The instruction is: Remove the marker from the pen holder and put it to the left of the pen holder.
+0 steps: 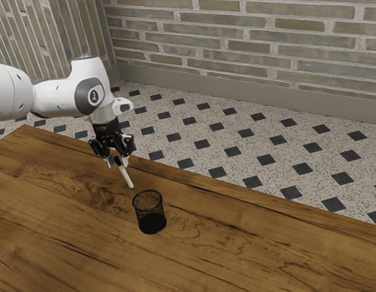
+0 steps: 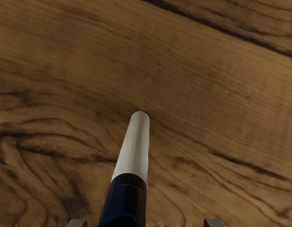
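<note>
Dark blue cap nearest the wrist camera, the marker (image 2: 135,151) lies between the gripper's (image 1: 119,164) spread fingers, slanting and closer to one of them; the gripper has it released. Its white end points down toward the counter (image 1: 66,207), perhaps touching it, though that is hard to make out. Outside and near the marker, toward the exterior view's right, the black mesh pen holder (image 1: 151,222) stands upright on the counter.
</note>
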Controlling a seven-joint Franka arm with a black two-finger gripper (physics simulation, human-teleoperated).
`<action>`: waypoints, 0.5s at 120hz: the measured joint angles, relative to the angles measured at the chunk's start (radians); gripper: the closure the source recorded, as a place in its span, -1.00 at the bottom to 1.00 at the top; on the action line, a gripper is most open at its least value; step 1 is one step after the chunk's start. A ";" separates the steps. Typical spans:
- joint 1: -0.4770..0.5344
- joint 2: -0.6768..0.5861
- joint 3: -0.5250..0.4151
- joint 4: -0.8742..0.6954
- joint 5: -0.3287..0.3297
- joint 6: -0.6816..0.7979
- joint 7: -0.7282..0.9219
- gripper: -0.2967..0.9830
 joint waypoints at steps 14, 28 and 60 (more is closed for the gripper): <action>0.001 0.004 0.003 0.003 -0.006 -0.005 -0.036 0.08; 0.001 0.006 0.016 0.001 -0.025 -0.018 -0.079 0.07; 0.002 0.010 0.035 -0.033 -0.081 -0.080 -0.167 0.07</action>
